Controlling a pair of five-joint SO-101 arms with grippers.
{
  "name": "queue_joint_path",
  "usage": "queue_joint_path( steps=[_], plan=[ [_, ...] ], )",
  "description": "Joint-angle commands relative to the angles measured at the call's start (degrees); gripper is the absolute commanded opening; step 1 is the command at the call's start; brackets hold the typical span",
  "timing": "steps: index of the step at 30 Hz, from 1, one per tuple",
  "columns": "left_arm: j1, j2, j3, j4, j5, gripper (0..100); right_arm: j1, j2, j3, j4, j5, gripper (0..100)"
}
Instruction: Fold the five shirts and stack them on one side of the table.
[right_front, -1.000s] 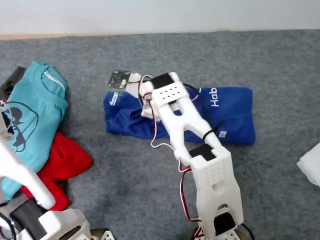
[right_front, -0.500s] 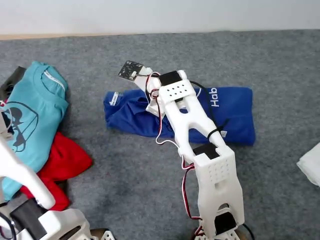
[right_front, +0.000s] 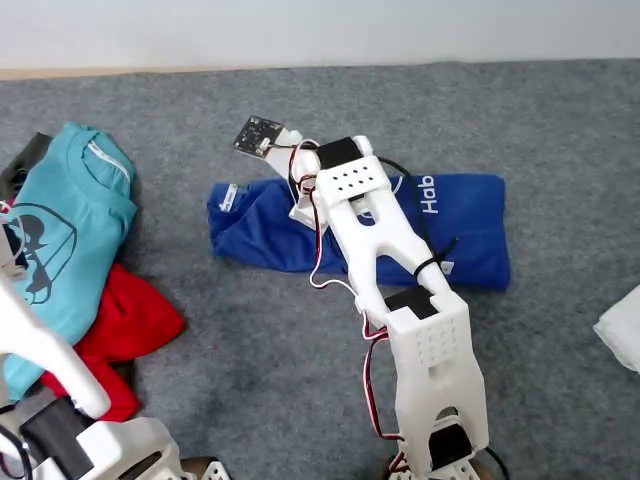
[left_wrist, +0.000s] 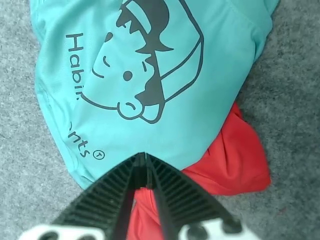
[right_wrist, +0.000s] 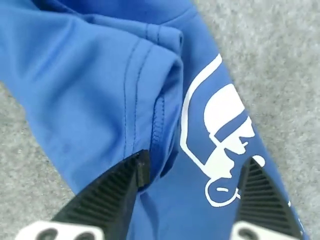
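A blue shirt lies folded in the middle of the table, its white print facing up. My right arm stretches over its left half. The right gripper is open just above the blue cloth, with a stitched fold lying between the fingers. At the left, a teal shirt rests on a red shirt. My left gripper is shut with nothing in it, hovering over the teal shirt where it meets the red one.
A white shirt pokes in at the right edge. A dark garment peeks out from under the teal one at the far left. The left arm's base fills the near left corner. Grey carpet covers the table.
The right arm's wrist has moved a little toward the far side and to the right over the blue shirt. The left arm has not moved.
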Motion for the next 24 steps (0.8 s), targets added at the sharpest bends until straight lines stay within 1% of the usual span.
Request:
queue_joint_path(
  steps=[1,2,4,9,11,14,20,22,24],
  plan=[
    [0.09,-2.46,-0.22,-0.97,0.26,0,-0.75,-2.59,-2.81,-0.48,-0.7,29.2],
    [0.09,-2.46,-0.22,-0.97,0.26,0,-1.1,-2.68,-2.81,-0.92,-0.7,28.5],
    [0.09,-2.46,-0.22,-0.97,0.26,0,-1.71,-2.68,-2.81,-2.24,-0.7,24.0],
    [0.09,-2.46,-0.22,-0.97,0.26,0,-5.67,-2.77,-2.81,-6.11,-0.62,6.0],
    [0.09,-2.46,-0.22,-0.97,0.26,0,-7.87,-2.77,-2.81,-7.08,-0.53,0.8],
    [0.09,-2.46,-0.22,-0.97,0.26,0,-9.45,-2.07,-2.81,-9.36,-0.62,1.3],
    [0.09,-2.46,-0.22,-0.97,0.26,0,-9.54,3.12,-2.81,-16.4,-0.35,1.1],
    [0.09,-2.46,-0.22,-0.88,0.26,0,-9.98,4.62,-2.81,-16.66,-0.62,1.1],
    [0.09,-2.46,-0.22,-0.79,0.26,0,-11.82,5.58,-2.81,-14.29,-0.44,1.1]
  ],
)
